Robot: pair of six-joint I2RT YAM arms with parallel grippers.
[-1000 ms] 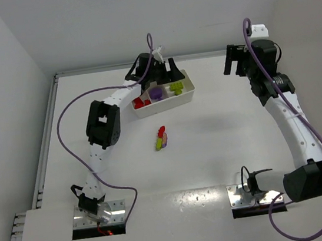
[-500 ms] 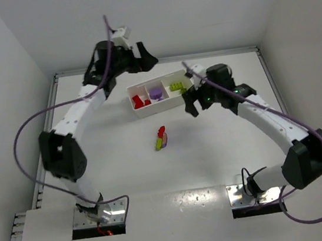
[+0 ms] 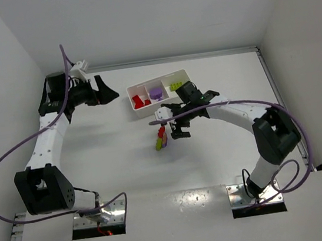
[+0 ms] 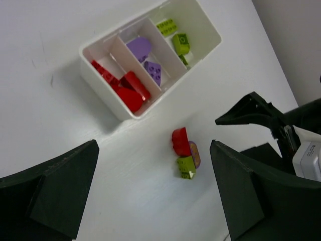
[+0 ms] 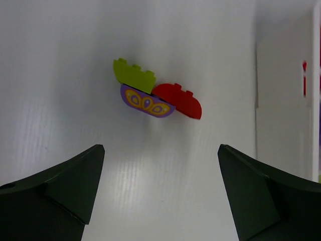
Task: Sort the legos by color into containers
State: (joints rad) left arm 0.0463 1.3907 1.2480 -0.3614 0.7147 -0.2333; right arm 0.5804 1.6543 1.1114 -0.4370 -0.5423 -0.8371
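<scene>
Three loose legos (image 3: 162, 138) lay bunched on the table (image 3: 95, 159), near the tray (image 3: 142, 112) but clear of it: a red brick (image 5: 178, 99), a lime green brick (image 5: 133, 75) and a purple piece (image 5: 146, 106) with a yellow pattern, all touching each other. In the tray I saw red bricks (image 4: 126, 90) in the left compartment, purple ones (image 4: 145, 55) in the middle and green ones (image 4: 178, 40) on the right. My right gripper (image 5: 160, 148) hung just beside the loose cluster, between it and the tray, jaws spread wide, nothing in them. My left gripper (image 3: 106, 91) sat well off to the left of the tray, raised, jaws just as wide, carrying nothing
</scene>
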